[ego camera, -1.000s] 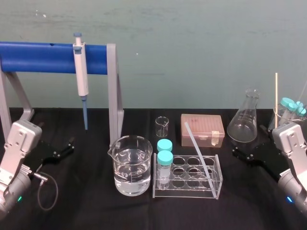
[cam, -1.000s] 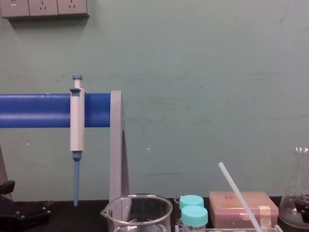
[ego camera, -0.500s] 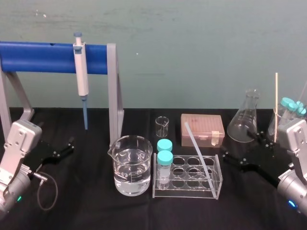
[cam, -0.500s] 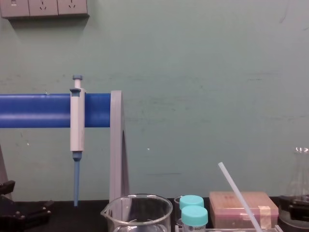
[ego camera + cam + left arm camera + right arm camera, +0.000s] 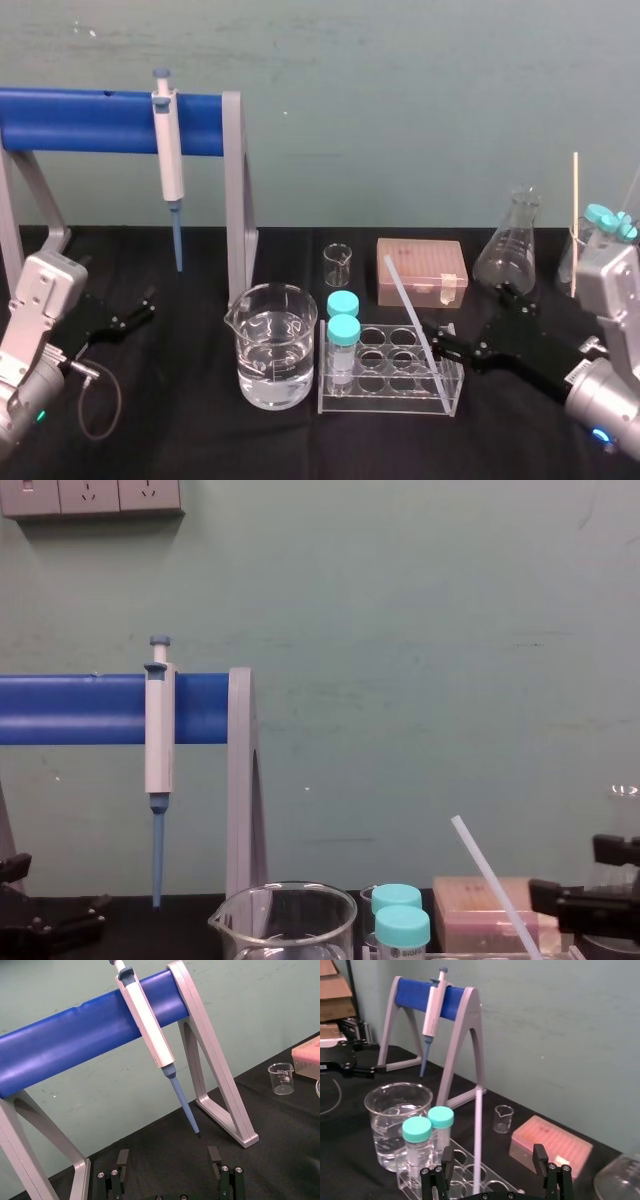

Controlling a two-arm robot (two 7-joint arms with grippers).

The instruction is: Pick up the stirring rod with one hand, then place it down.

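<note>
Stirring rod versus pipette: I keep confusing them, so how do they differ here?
The stirring rod is a plain translucent white stick; the pipette has a thicker white body and a tapered blue tip. The stirring rod leans tilted in the clear rack; the pipette hangs upright on the blue stand. Both are long and slim.
</note>
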